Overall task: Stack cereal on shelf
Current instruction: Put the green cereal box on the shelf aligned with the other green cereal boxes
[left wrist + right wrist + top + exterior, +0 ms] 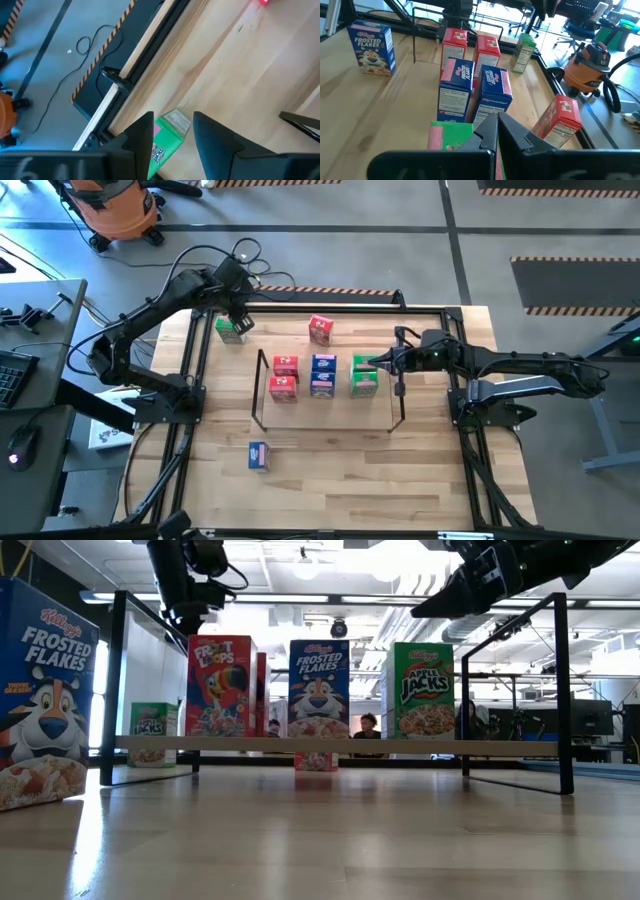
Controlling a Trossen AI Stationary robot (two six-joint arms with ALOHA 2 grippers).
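Observation:
The black wire shelf (259, 395) stands mid-table and holds red (284, 376), blue (322, 374) and green (363, 376) cereal boxes, upright in pairs. My right gripper (383, 362) is shut and empty, just above the shelf's green boxes (451, 137), clear of their tops in the low view (422, 610). My left gripper (238, 317) is open above a lone green box (169, 136) standing at the far left of the table; its fingers stand either side of the box from above, apart from it. A red box (321, 329) stands beyond the shelf and a blue box (259, 455) near the front.
The black rail frame (300, 305) borders the tabletop. The shelf's upright end posts (563, 690) rise beside my right gripper. Bare wood lies in front of the shelf. An orange vacuum (115, 205) and cables are on the floor beyond the table.

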